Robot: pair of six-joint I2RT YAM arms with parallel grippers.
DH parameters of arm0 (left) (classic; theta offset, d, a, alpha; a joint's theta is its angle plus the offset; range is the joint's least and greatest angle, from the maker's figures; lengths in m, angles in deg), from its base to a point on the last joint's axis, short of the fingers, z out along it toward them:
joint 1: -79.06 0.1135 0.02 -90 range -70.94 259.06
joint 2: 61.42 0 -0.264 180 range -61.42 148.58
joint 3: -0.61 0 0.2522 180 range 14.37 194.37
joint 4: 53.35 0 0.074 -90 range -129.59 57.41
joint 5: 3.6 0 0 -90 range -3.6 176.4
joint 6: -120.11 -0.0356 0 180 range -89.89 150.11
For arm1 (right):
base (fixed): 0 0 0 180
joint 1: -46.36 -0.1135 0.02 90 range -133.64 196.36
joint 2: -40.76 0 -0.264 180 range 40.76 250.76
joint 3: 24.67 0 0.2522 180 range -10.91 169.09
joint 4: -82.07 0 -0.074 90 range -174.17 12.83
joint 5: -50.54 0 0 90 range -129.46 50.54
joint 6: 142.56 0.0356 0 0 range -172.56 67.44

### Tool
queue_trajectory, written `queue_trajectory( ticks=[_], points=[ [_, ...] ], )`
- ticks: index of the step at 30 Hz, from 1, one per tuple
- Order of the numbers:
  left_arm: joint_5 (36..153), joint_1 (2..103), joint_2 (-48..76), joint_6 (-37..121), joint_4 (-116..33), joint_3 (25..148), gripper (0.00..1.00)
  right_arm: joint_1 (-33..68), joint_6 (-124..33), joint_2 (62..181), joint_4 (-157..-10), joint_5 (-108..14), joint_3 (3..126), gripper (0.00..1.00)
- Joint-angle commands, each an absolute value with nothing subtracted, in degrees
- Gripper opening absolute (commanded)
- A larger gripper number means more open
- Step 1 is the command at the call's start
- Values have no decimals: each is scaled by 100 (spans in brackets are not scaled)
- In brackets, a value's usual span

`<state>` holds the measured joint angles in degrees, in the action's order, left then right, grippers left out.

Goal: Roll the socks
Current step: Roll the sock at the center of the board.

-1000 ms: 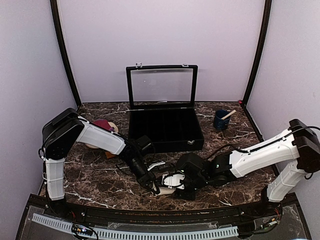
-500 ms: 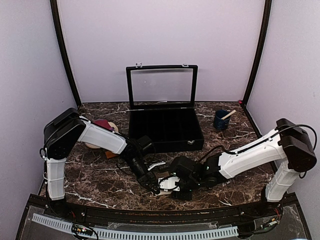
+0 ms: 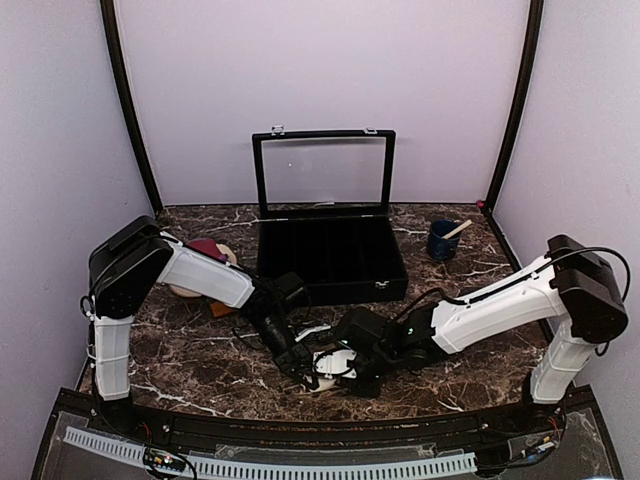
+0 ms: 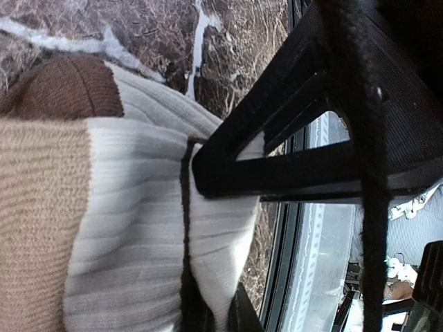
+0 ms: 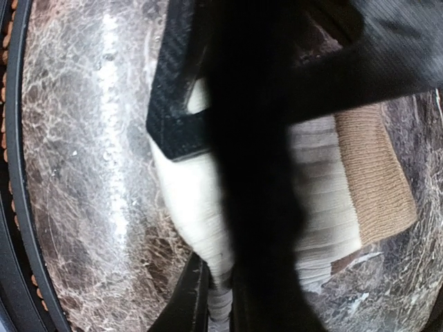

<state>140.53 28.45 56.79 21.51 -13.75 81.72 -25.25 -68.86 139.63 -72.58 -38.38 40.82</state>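
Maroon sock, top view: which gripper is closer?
Left. The left gripper is toward the near edge and to the right of the maroon sock, pinching the cream sock. The right gripper clamps that same sock from its other side, farther right.

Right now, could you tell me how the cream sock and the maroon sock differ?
The cream sock is ribbed white with tan and brown patches; the maroon sock is dark red. The cream sock lies front centre; the maroon sock sits far left, behind the left arm. Both the left gripper and right gripper pinch the cream sock; no gripper holds the maroon sock.
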Motion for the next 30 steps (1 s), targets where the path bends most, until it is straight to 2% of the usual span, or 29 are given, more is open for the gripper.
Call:
queue_trajectory(
  ticks=[1, 12, 21, 30],
  points=[
    [13360, 2871, 5934, 2193, -963, 8072, 1, -2431, -6742, 14232, -7013, -4113, 4186, 3],
    [12928, 3104, 5265, 3302, -2159, 7402, 28, -2301, -6364, 14190, -6930, -4523, 4039, 0],
    [12930, 3116, 4705, 3907, -2947, 6730, 33, -2216, -6143, 14301, -6929, -4843, 4102, 0],
    [11960, 3116, 3979, 4308, -3417, 6143, 34, -1989, -6001, 14336, -6897, -5334, 4130, 0]
  ],
)
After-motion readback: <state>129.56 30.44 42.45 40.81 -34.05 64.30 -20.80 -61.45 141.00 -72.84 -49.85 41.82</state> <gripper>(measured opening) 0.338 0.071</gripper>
